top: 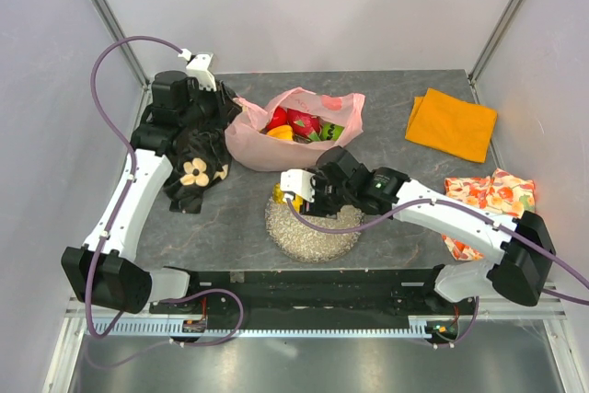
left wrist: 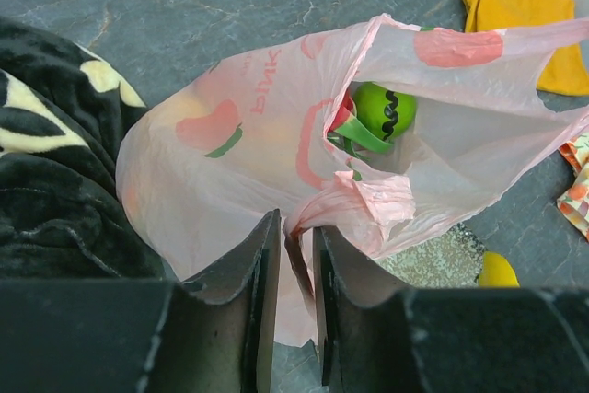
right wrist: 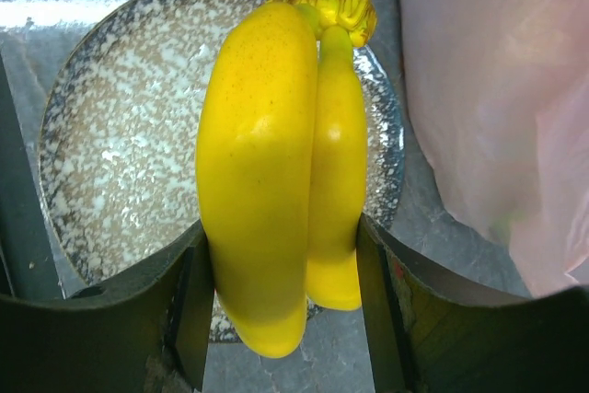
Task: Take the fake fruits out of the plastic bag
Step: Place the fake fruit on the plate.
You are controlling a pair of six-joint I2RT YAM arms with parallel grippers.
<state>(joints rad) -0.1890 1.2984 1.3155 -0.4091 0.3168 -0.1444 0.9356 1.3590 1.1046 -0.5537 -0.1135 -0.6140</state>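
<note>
The pink plastic bag [top: 294, 131] lies open at the table's back middle, with red, orange and green fake fruits [top: 299, 124] inside. My left gripper [left wrist: 294, 255] is shut on a bunched fold of the bag's near rim; a green ball [left wrist: 385, 109] shows inside the bag [left wrist: 230, 163]. My right gripper [right wrist: 281, 264] is shut on the yellow banana bunch [right wrist: 276, 154] and holds it over the edge of the glitter plate [right wrist: 110, 135]. From above, the right gripper [top: 293, 192] is at the plate's back-left rim, just in front of the bag.
The round silvery glitter plate [top: 317, 232] sits at the front middle. A black floral cloth [top: 193, 167] lies left under my left arm. An orange cloth [top: 451, 123] lies at the back right, a floral-patterned cloth [top: 488, 195] at the right edge.
</note>
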